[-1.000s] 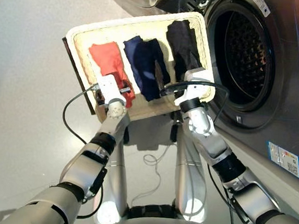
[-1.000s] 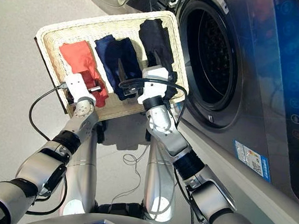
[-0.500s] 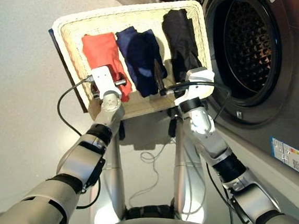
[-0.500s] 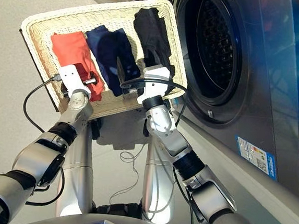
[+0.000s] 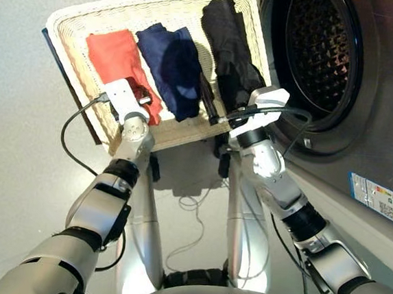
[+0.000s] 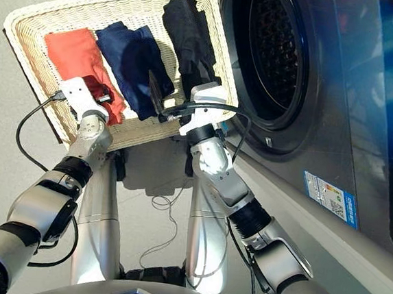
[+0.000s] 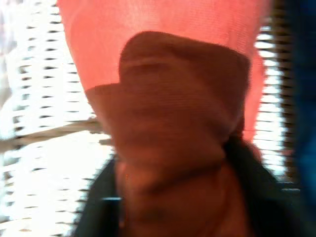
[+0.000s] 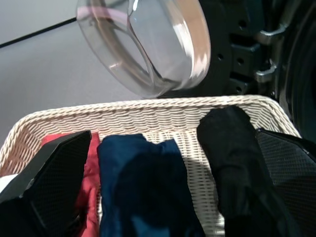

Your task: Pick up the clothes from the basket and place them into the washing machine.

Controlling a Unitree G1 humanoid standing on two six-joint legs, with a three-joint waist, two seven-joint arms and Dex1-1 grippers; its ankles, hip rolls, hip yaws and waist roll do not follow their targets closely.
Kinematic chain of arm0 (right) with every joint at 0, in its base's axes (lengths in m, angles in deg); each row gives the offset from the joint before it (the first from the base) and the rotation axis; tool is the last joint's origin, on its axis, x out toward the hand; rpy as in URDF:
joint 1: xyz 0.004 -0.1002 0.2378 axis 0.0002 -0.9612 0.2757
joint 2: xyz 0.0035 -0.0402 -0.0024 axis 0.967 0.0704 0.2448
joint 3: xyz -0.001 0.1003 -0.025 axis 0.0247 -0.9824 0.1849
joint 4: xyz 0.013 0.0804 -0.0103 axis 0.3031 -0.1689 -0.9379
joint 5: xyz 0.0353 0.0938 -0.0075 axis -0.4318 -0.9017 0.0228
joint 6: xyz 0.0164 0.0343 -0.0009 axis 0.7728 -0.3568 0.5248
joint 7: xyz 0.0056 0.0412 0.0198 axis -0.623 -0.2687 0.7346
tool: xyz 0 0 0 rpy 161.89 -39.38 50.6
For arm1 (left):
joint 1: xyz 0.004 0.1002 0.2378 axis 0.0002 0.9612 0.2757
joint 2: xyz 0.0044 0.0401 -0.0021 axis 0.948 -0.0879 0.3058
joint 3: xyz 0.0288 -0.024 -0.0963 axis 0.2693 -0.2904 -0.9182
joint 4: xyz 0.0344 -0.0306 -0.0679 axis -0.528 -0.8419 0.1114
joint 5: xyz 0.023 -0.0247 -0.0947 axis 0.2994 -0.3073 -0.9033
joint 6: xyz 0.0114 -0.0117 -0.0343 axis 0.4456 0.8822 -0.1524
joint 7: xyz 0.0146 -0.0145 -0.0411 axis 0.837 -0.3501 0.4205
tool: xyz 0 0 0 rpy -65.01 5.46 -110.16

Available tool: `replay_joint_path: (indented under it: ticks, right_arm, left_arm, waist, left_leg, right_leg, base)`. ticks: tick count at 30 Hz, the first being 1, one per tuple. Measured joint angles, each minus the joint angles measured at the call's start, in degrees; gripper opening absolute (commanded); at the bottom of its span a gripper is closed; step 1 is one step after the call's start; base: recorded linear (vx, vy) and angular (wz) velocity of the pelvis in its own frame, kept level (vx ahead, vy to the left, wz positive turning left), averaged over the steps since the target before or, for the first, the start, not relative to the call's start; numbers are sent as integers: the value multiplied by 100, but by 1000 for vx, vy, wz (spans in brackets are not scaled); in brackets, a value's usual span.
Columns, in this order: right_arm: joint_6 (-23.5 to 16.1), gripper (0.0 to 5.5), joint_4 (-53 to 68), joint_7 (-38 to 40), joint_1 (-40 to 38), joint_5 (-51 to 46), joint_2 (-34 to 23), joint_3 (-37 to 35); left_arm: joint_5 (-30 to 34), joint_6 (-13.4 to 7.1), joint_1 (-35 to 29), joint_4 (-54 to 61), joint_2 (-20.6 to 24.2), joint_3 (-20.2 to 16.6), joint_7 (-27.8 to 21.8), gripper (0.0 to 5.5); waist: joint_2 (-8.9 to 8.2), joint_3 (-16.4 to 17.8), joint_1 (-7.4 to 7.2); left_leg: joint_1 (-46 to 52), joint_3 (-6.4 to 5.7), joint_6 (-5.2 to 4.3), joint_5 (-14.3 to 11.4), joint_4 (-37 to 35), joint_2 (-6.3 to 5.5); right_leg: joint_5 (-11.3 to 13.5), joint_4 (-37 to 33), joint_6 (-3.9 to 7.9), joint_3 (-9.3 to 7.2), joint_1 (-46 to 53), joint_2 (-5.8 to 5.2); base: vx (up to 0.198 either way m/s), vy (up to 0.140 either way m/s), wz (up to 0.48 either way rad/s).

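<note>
The washing machine (image 5: pixel 366 100) fills the 3 o'clock side of my head view, dark grey, its porthole open onto the dark drum (image 5: pixel 315 54). Its round glass door (image 8: pixel 148 44) stands swung out beyond the far rim of the basket, seen from my right wrist.

The basket (image 5: pixel 160 10), cream-white wicker with a low woven rim, sits just beside the porthole toward 9 o'clock, on a stand whose dark edge shows under its outer side. Grey floor (image 5: pixel 15 172) lies around and below it.

3 garments lie side by side in the basket. The black garment (image 5: pixel 227 36) is nearest the machine, the navy garment (image 5: pixel 172 66) is in the middle, and the orange-red garment (image 5: pixel 118 57) is at the 9 o'clock end.

My left gripper (image 5: pixel 140 99) is down on the near end of the orange-red garment; in my left wrist view bunched orange cloth lies between my fingers, but I cannot tell whether they have hold of it.

My right gripper (image 8: pixel 163 197) hangs over the near rim, between the navy and black garments, its 2 black fingers (image 8: pixel 54 168) spread wide with nothing between them.
</note>
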Motion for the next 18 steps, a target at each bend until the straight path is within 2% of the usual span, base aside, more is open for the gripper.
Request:
replay_joint_path:
  ticks: [3, 4, 8, 11, 14, 16, 18]
  right_arm:
    - [3, 550, -8, 1, -51, 0, 14, 6]
    - [2, 550, -6, 0, -70, -2, 17, -3]
    - [25, 550, -7, -3, -192, -64, -24, -83]
    - [31, 550, -13, -1, -404, -80, -60, -328]
    - [33, 550, -23, 0, -511, -78, -180, -490]
    - [42, 550, -34, 4, -594, -77, -211, -666]
    - [69, 550, -146, -33, -646, -207, -309, -781]
  left_arm:
    - [7, 58, 72, 163, 22, 38, -9, 0]
    - [29, 79, 170, 322, 58, 41, -5, 0]
    - [368, 186, 946, 1250, 135, 219, 67, 0]
    - [766, 164, 1819, 2466, 84, 262, 121, 0]
    - [1112, 150, 2327, 3201, 160, 216, 174, 0]
    - [1467, 146, 2617, 3770, 411, 178, 163, 0]
    - [1913, 135, 2713, 4213, 721, 207, 140, 0]
  waist:
    - [-6, 3, 37]
    - [-9, 10, 41]
    - [-14, 48, 34]
    - [-7, 63, 196]
    - [-3, 64, 351]
    - [4, 66, 387]
    - [7, 67, 491]
  left_leg:
    - [78, -7, -10, 11, -36, -5]
    - [142, -4, -8, 37, -127, -44]
    - [468, 12, -20, 95, -449, -83]
    - [903, 26, -82, 208, -859, -94]
    - [1332, 34, -78, 317, -1242, -120]
    - [1586, 19, -95, 380, -1437, -124]
    - [1879, 39, -89, 426, -1633, -123]
  right_leg:
    - [-31, -3, -41, -4, 65, -2]
    - [-21, -81, -52, -4, 120, -8]
    - [62, -320, -49, -2, 399, -19]
    - [72, -525, -64, -40, 763, -49]
    - [71, -739, -77, -80, 1124, -93]
    - [77, -897, -86, -151, 1390, -105]
    - [85, -1039, -87, -165, 1661, -111]
  base:
    - [0, 0, 0]
    - [0, 0, 0]
    - [0, 0, 0]
    - [0, 0, 0]
    - [36, 1, 64]
    - [57, -4, 104]
    - [57, -20, 20]
